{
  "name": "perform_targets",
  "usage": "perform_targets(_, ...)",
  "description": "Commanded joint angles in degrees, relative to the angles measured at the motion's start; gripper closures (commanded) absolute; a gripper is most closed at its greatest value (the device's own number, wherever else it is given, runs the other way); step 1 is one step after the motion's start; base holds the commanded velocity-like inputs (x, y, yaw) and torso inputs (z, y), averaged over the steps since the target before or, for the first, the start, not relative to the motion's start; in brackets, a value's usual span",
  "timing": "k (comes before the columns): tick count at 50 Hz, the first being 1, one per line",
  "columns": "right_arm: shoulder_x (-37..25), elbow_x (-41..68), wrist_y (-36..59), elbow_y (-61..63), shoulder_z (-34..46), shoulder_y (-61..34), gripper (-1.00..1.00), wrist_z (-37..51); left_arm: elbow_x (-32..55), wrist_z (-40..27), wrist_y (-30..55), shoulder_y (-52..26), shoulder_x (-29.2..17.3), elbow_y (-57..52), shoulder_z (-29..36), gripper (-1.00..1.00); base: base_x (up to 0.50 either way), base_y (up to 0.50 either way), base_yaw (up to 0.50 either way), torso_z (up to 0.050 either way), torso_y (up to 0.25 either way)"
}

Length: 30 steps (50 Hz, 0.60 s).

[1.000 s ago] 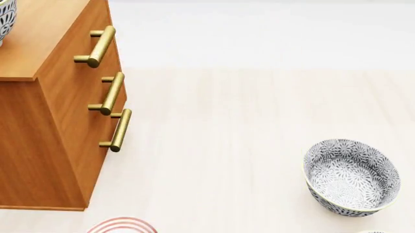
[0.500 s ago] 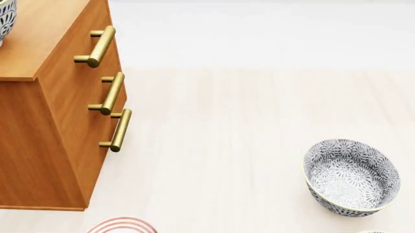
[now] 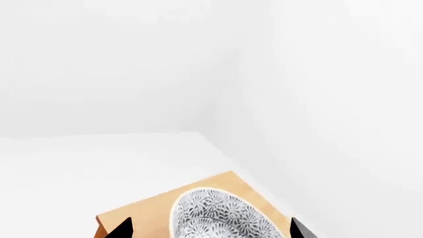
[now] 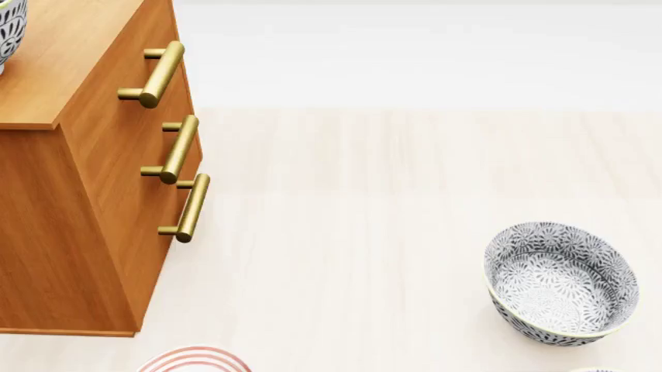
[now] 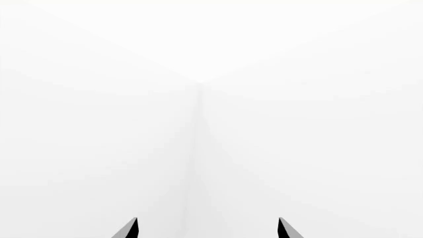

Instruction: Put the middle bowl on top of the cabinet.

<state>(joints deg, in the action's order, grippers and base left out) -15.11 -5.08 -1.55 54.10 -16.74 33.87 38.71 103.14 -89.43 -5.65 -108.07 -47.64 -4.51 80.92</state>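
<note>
In the head view, the cabinet (image 4: 83,170) is seen at the left, its three brass handles (image 4: 157,74) stacked down the front. On the cabinet's top, at its far left edge, a cropped sliver of the bowl (image 4: 8,32) is seen resting. On the pale floor (image 4: 362,232), well apart from the cabinet and to its right, a second bowl (image 4: 560,282) is seen upright. Just below the cabinet's front corner, the red-ringed rim of a plate (image 4: 194,359) is cut by the frame edge. A pale sliver is seen below the second bowl; what it is cannot be told. No arm is seen in this view. In the left wrist view, the bowl (image 3: 218,215) is shown sitting on the cabinet's top (image 3: 138,218), close to a corner beside the white walls. The left gripper (image 3: 210,230) is spread wide, its two dark fingertips (image 3: 123,229) standing on either side of the bowl and apparently clear of it, though the contact is cropped. In the right wrist view, the right gripper (image 5: 207,229) is likewise spread apart, with nothing between its fingertips (image 5: 130,229), facing a bare white wall corner.
</note>
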Motion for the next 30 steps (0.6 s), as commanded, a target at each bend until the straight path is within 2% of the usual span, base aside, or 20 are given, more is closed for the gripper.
perform_targets(1, -0.05, 0.87, -1.99, -0.59, -1.19, 1.67, -1.00, 0.16, 0.93, -0.53, -20.65, -15.42, -6.14, -16.85, 31.15, -1.00, 0.00, 0.00, 0.00, 0.000, 0.000)
perform_targets(7, 0.18, 0.35, -1.13, 0.03, -0.63, 1.47, -1.00, 0.13, -5.08, -0.54, -27.40, -20.07, -7.93, -24.17, 41.13, -1.00, 0.00, 0.00, 0.00, 0.000, 0.000)
perform_targets(11, 0.30, -0.83, 0.42, 0.84, 0.63, 0.58, -1.00, -0.12, -9.06, -0.56, -34.22, -25.91, -7.50, -27.51, 51.68, -1.00, 0.00, 0.00, 0.00, 0.000, 0.000)
perform_targets(14, 0.33, -1.05, 1.01, 1.07, 0.90, 0.18, -1.00, -0.13, -12.67, -0.56, -36.64, -25.72, -7.49, -29.68, 54.83, -1.00, 0.00, 0.00, 0.00, 0.000, 0.000)
perform_targets(19, 0.34, -1.50, 1.68, 1.10, 1.43, -0.58, -1.00, -0.15, -19.38, -0.56, -29.48, -11.76, -9.54, -30.06, 41.35, -1.00, 0.00, 0.00, 0.00, 0.000, 0.000)
perform_targets(22, 0.19, -1.88, 2.46, 0.94, 2.25, -1.55, -1.00, -0.40, -26.45, -0.56, -22.05, 1.35, -11.56, -30.78, 27.24, -1.00, 0.00, 0.00, 0.00, 0.000, 0.000)
perform_targets(25, 0.03, -1.88, 2.20, 0.71, 2.63, -1.70, -1.00, -0.54, -32.36, -0.56, -13.36, 15.54, -12.48, -31.56, 9.96, -1.00, 0.00, 0.00, 0.00, 0.000, 0.000)
perform_targets(27, -0.03, -1.77, 1.95, 0.72, 2.67, -1.59, -1.00, -0.57, -34.64, -0.51, -10.97, 20.03, -12.27, -32.88, 5.80, -1.00, 0.00, 0.00, 0.00, 0.000, 0.000)
perform_targets(30, 0.02, -2.25, 2.41, 0.78, 2.94, -1.82, -1.00, -0.54, -40.33, -0.53, -3.45, 28.24, -12.50, -36.47, -4.13, -1.00, 0.00, 0.00, 0.00, 0.000, 0.000)
